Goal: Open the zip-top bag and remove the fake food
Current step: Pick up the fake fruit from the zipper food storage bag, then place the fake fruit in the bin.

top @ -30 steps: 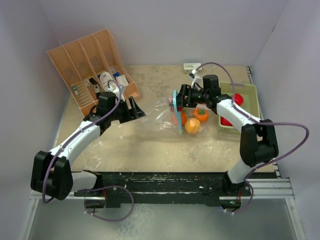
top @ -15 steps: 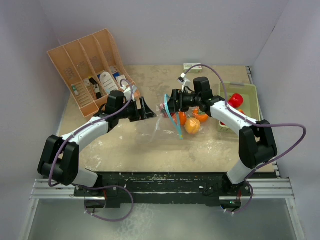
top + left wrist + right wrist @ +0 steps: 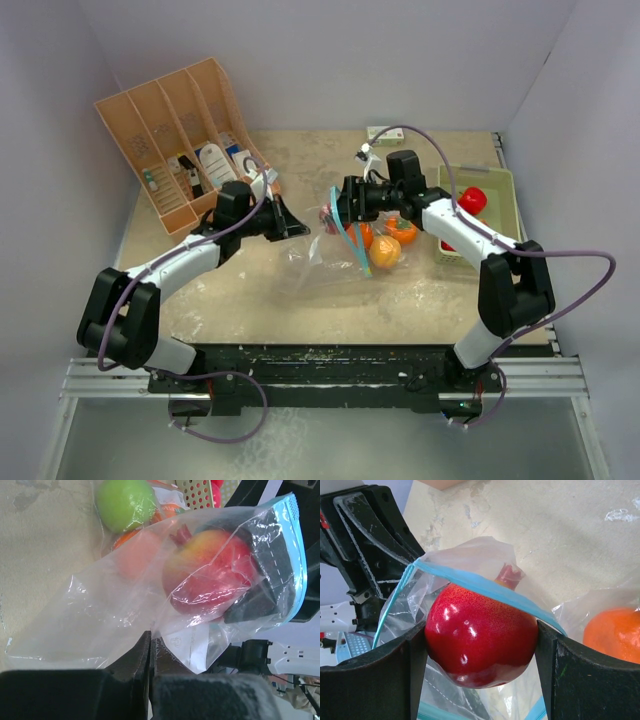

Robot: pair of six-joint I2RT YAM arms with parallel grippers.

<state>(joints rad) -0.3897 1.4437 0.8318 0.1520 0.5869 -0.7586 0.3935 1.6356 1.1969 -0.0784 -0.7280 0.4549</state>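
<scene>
The right gripper (image 3: 343,203) is clamped on a red fruit (image 3: 470,625), one finger on each side, inside the blue-edged mouth of the clear bag (image 3: 315,258). The left gripper (image 3: 150,647) has its jaws pressed together on a fold of the bag film. Orange fruits (image 3: 386,250) and a green fruit (image 3: 125,502) lie on the table (image 3: 250,300) against the bag, and another red fruit (image 3: 472,200) sits in the tray (image 3: 505,180)
</scene>
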